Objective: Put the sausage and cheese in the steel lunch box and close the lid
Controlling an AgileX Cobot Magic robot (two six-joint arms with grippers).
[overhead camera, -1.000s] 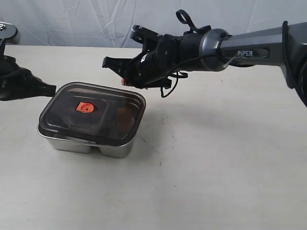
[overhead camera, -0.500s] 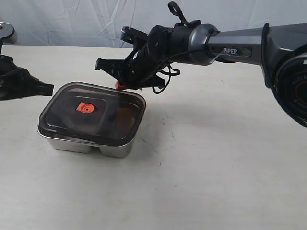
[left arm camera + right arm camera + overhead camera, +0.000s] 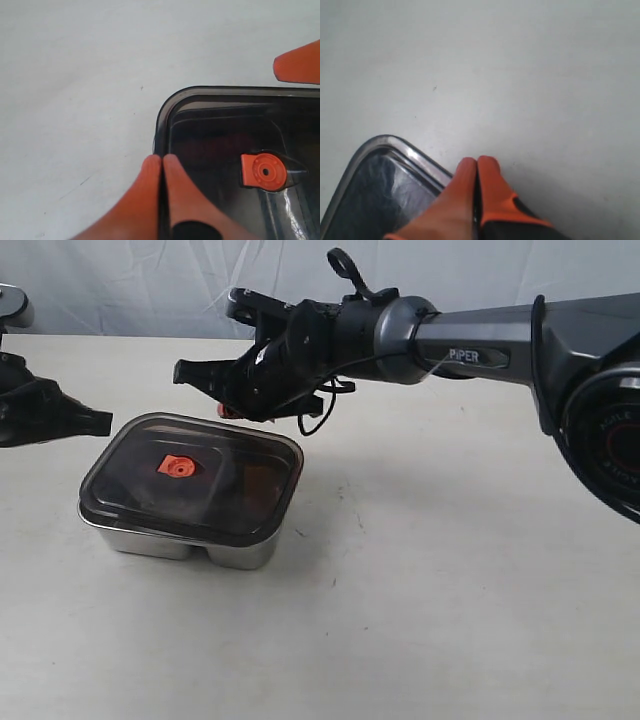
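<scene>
Right end effector (image 3: 228,412) has travelled further leftward across the exterior view over the last second, from beyond the far right corner of the lid (image 3: 215,495) to above its far edge. Left end effector (image 3: 104,423) has not shifted, nor have box and lid. Both end effectors are fully closed, orange fingertips pressed together, nothing held in either. Lid sits on the steel lunch box (image 3: 185,543) with the orange valve tab (image 3: 177,466) up; whether the seal is pressed home all round I cannot tell. Through the smoky plastic an orange-brown shape shows in the compartment on the right of the exterior view, probably the cheese (image 3: 262,485); the sausage cannot be made out with any confidence. Judgement: food looks loaded, and the remaining step is seating the lid. Risks: (1) right tips hang at the far rim, not over the middle; a push there would load one edge, so the near edge could lift or the lid could cock on the box. (2) Box looks light, and the surface (image 3: 450,600) is smooth; a slanted push could skid it instead of closing it. (3) Left tips sit just beside the lid's left corner, contact not discernible; pressing against the rim there could block seating or nudge the box sideways. (4) Narrow closed tips could slip off the glossy plastic.
</scene>
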